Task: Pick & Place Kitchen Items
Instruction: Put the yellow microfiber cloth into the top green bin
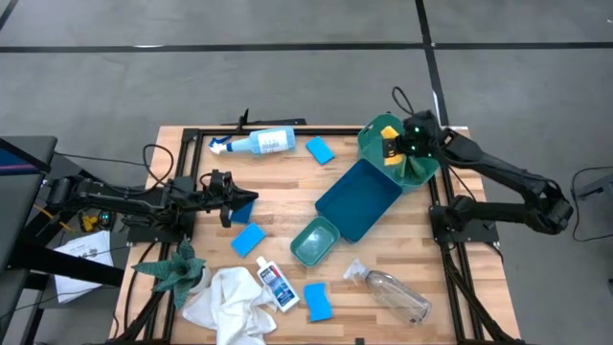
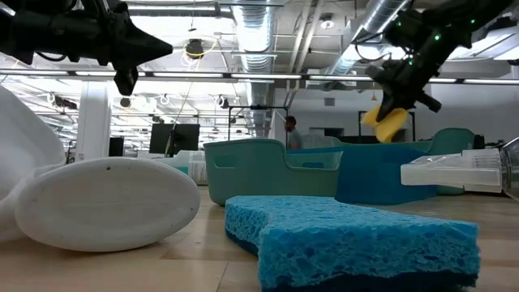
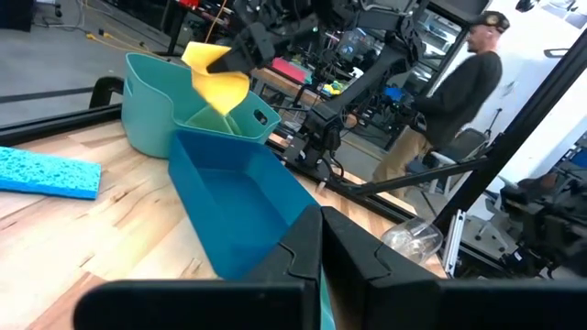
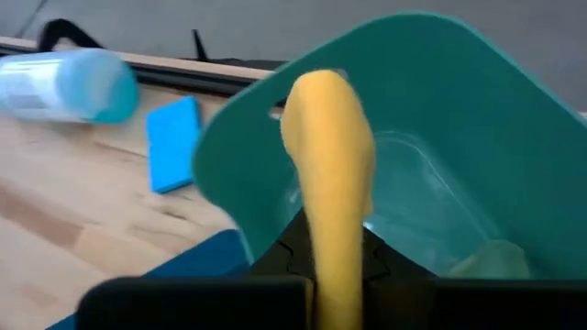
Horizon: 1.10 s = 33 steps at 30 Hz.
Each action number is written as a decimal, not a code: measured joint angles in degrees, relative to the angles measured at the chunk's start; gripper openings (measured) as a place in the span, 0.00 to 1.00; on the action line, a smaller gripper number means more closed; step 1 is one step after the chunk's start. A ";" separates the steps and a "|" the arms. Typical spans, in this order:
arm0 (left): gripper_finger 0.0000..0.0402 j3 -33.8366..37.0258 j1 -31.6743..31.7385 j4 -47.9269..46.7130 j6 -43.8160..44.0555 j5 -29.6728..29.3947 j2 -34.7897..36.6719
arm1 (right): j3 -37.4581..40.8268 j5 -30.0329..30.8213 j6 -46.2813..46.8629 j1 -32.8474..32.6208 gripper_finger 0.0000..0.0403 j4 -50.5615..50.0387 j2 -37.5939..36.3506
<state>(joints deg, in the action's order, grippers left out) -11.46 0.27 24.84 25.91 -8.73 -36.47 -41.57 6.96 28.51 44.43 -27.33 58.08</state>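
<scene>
Right claw (image 1: 393, 146) is clamped on the yellow oblong pad (image 1: 388, 132), holding it above the teal round tub (image 1: 421, 171) at the desk's (image 1: 287, 196) far right corner. That tub sits right at the desk edge, touching the dark blue rectangular bin (image 1: 359, 199), which runs diagonally toward the small teal tray (image 1: 314, 241).

The pad is bright yellow, and hangs folded over and limp from the claw in the low view (image 2: 388, 123).

Left claw (image 1: 251, 195) has its fingers pressed together, holding nothing, hovering on the far side of the blue bin from the tub, over a blue sponge (image 1: 239, 210). Open wood lies between it and the bin.

The right wrist view looks past the pad (image 4: 332, 174) into the tub's hollow (image 4: 477, 137), and the tub's base looks pale; the overhead cannot show that. The left wrist view catches the pad (image 3: 218, 81) above the tub rim (image 3: 151, 92), and a person (image 3: 449, 101) standing beyond the desk. The overhead shows the spray bottle (image 1: 257, 143) lying along the far edge, plus the white cloth (image 1: 228, 299), the small white bottle (image 1: 276, 286) and the clear bottle (image 1: 393, 292) along the near edge.
</scene>
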 joint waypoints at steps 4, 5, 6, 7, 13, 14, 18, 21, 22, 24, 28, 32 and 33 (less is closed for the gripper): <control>0.01 0.00 0.00 0.00 0.47 0.00 0.00 | 1.72 2.22 0.46 -0.16 0.00 1.69 -0.02; 0.01 0.00 0.00 0.00 0.49 0.00 -0.01 | 1.91 2.46 0.53 -0.08 0.00 1.87 -0.02; 0.01 0.00 0.00 0.00 0.49 0.00 -0.02 | 2.09 2.62 0.51 0.18 0.00 2.12 -0.01; 0.00 0.00 0.00 0.00 0.54 0.00 -0.02 | 2.21 3.27 0.51 0.41 0.00 2.19 0.04; 0.01 0.00 0.00 0.02 2.06 0.00 -0.22 | 2.35 7.14 -4.23 0.50 0.00 2.15 2.99; 0.01 0.00 0.00 0.01 2.08 0.00 -0.32 | 2.35 7.35 -5.01 0.26 0.00 2.26 3.64; 0.00 0.00 0.00 0.02 2.09 0.00 -0.35 | 2.37 8.35 -5.40 -0.86 0.00 2.36 6.37; 0.00 0.00 0.00 0.04 2.11 0.00 -0.35 | 2.37 9.46 -5.40 -1.80 0.00 2.73 8.13; 0.01 0.00 0.00 0.02 2.38 0.00 -0.35 | 2.37 10.15 -5.40 -2.22 0.00 2.68 8.77; 0.01 0.00 0.00 0.04 2.92 0.00 -0.35 | 2.37 11.37 -5.41 -2.87 0.00 2.65 9.90; 0.00 0.00 0.00 0.04 3.07 0.00 -0.35 | 2.37 11.54 -4.95 -3.22 0.00 2.61 12.00; 0.01 0.00 0.00 0.04 3.15 0.00 -0.35 | 2.37 11.60 -4.62 -3.22 0.00 2.73 13.50; 0.01 0.00 0.00 0.05 3.34 0.02 -0.35 | 2.37 11.60 -4.53 -3.18 0.00 2.73 13.78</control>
<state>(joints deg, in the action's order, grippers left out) -11.46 0.27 24.89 29.24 -8.71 -36.82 -39.20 18.57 23.98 41.24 -24.60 71.86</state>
